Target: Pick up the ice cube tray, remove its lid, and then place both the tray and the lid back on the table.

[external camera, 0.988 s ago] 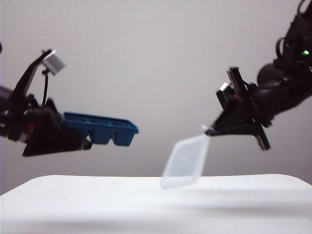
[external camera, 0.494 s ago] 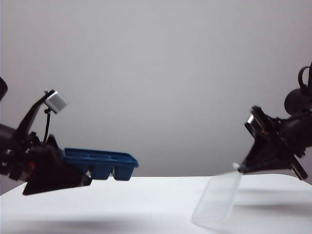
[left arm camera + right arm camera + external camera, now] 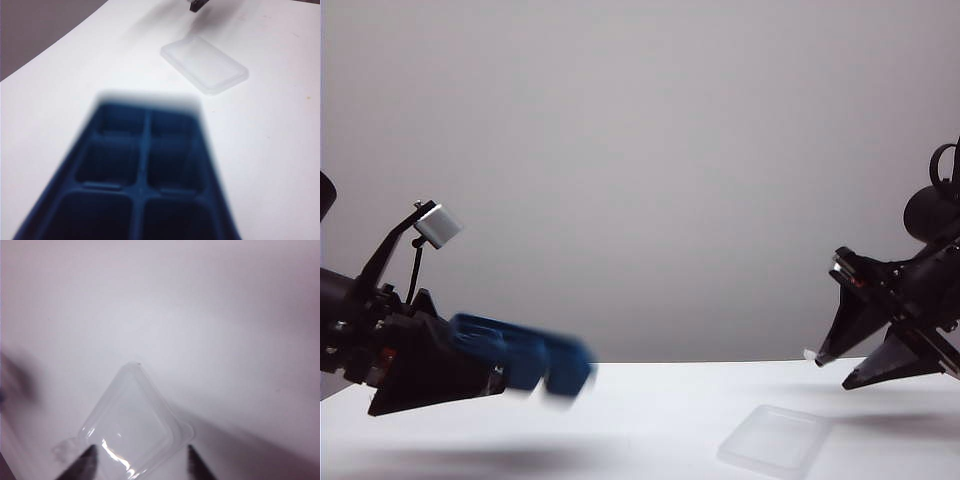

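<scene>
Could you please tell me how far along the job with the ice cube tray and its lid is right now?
Done: the lid is off and lies flat on the table, with the right gripper open above it. In hand: the left gripper is letting go of the ice cube tray, blurred, low over the table. Left: the tray coming to rest on the table.

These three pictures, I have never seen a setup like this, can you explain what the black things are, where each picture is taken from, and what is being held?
It is a robot with two arms, each ending in a two-finger gripper. The side-on picture comes from a camera off the arms; the other two sit on the wrists. The left gripper is letting go of the ice cube tray, blurred, just above the table. The left wrist camera looks along that tray. The right gripper stands open above the lid, which lies flat on the table; its wrist camera looks down on it.
</scene>
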Available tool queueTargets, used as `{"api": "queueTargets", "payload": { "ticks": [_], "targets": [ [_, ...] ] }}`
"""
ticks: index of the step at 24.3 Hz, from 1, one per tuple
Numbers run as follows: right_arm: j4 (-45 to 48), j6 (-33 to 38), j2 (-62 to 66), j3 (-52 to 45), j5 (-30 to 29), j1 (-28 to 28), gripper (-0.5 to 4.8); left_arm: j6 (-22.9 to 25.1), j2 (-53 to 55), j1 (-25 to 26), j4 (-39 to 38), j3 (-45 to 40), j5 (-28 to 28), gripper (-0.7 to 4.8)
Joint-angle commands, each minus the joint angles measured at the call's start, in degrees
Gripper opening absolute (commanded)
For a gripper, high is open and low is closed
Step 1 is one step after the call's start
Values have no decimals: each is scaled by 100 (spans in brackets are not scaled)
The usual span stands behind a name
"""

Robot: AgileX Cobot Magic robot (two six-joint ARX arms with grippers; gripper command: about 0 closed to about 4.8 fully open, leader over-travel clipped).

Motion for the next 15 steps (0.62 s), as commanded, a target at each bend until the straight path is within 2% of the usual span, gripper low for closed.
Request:
{"api": "queueTargets", "payload": {
  "ticks": [1, 2, 10, 12, 15],
  "targets": [
    [15, 22, -138, 13, -31, -4, 228, -155, -7, 4, 52, 13, -219, 465],
    [15, 22, -164, 13, -33, -4, 227, -247, -7, 4, 57, 13, -267, 479],
    [-2, 22, -520, 13, -37, -4, 225, -785, -13, 2, 118, 13, -339, 479],
    [-103, 20, -688, 11, -50, -4, 225, -1014, -107, 7, 35, 11, -540, 479],
    [-125, 17, -800, 9, -48, -4, 225, -962, -205, 7, 52, 11, -785, 479]
  ]
}}
